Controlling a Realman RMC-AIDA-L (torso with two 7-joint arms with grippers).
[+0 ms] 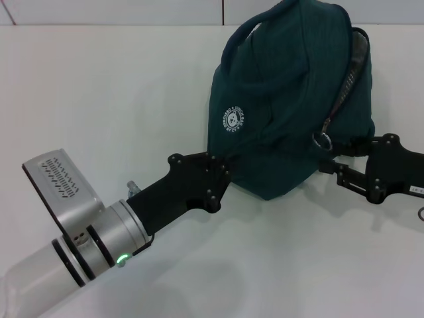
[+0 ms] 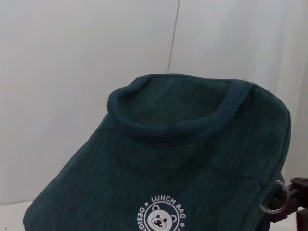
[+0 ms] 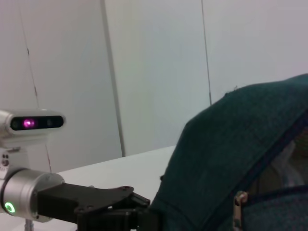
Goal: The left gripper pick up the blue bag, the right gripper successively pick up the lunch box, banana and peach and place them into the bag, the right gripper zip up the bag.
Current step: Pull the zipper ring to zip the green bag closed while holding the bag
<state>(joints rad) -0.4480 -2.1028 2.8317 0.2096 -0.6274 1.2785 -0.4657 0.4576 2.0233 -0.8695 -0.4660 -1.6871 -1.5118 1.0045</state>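
The blue bag (image 1: 285, 99) sits on the white surface (image 1: 99, 99) toward one o'clock in the head view. It is dark teal ribbed fabric, bulging and slumped. A thick loop handle (image 1: 248, 30) arches over its top, and a round white logo (image 1: 232, 120) with a bear face and the words "LUNCH BAG" shows on its near side. A zipper (image 1: 344, 86) runs down its right edge and ends in a metal ring pull (image 1: 322, 140). In the right wrist view the zipper is partly open, showing pale lining (image 3: 284, 166) inside.

The left gripper (image 1: 224, 169) reaches in from seven o'clock, with a green light on its silver wrist. Its fingers are closed on the bag's lower left corner, pinching the fabric.

The right gripper (image 1: 329, 158) comes in from three o'clock and meets the bag just below the ring pull. Its fingers look drawn narrow at the fabric there, though I cannot tell for sure whether they hold anything.
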